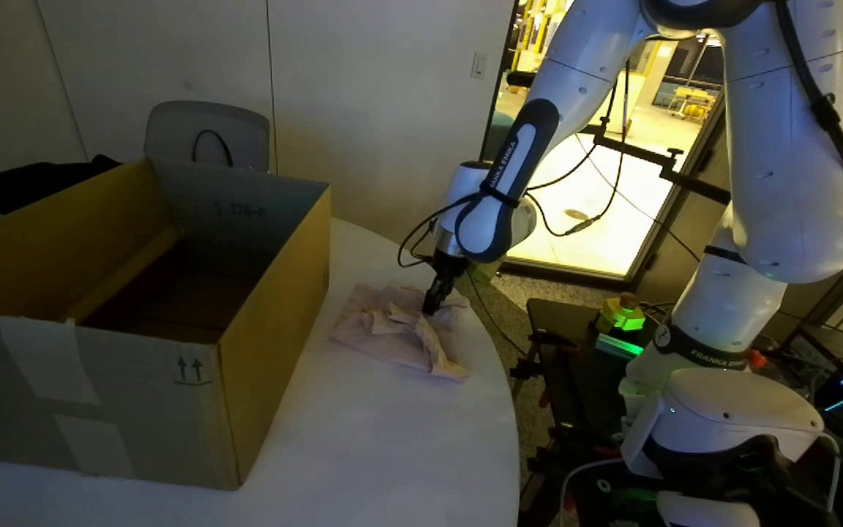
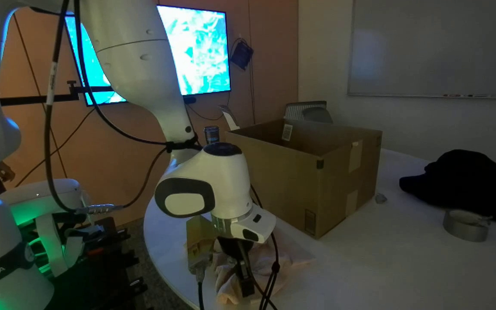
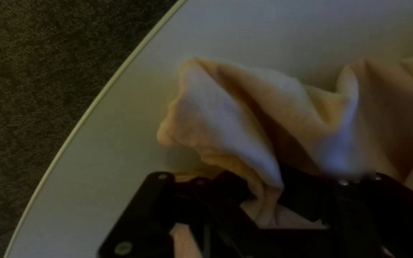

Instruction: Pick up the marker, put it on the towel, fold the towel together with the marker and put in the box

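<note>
So the gripper [image 1: 433,301] is pointing down right into the towel [image 1: 399,342], and going by the wrist view it's clamped on a bunched-up fold, fabric squeezed between the black fingers [image 3: 301,197]. The towel's a pinkish, pretty crumpled thing lying on the white table [image 1: 407,446] near the curved edge; the wrist view shows a strip of bare tabletop between cloth and edge, then dark carpet [image 3: 48,79]. The box [image 1: 281,318] is plain cardboard, open on top, upright on the same table just beside the towel, with two printed arrows [image 1: 189,369] aimed up. The arm [image 1: 568,80] bends down over the table edge to get there. In an exterior view there's also a grey tape roll [image 2: 465,231] near a black bundle [image 2: 463,189], both well apart from the towel, plus a lit-up blue screen [image 2: 200,51]. Grey chair [image 1: 205,126] behind the box too.
</note>
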Robot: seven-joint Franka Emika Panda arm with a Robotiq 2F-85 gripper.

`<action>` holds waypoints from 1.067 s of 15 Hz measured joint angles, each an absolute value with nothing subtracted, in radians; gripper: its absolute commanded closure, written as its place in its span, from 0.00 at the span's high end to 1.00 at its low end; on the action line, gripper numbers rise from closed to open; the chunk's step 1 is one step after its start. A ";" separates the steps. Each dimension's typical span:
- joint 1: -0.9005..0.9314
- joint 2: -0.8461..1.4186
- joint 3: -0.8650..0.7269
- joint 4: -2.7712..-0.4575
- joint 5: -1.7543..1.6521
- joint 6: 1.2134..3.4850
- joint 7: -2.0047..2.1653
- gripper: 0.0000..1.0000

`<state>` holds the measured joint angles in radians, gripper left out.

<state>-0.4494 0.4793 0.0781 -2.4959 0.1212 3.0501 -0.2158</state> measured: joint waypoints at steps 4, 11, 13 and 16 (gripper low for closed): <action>-0.465 0.398 0.122 -2.557 0.121 3.050 -0.237 0.03; -0.463 0.161 0.243 -2.704 0.125 3.051 -0.253 0.03; -0.460 0.107 0.325 -2.726 0.155 3.051 -0.263 0.03; -0.415 0.066 0.439 -2.734 0.184 3.050 -0.259 0.03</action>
<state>-0.4145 0.0657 0.4392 -2.7337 0.1841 3.0497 -0.2594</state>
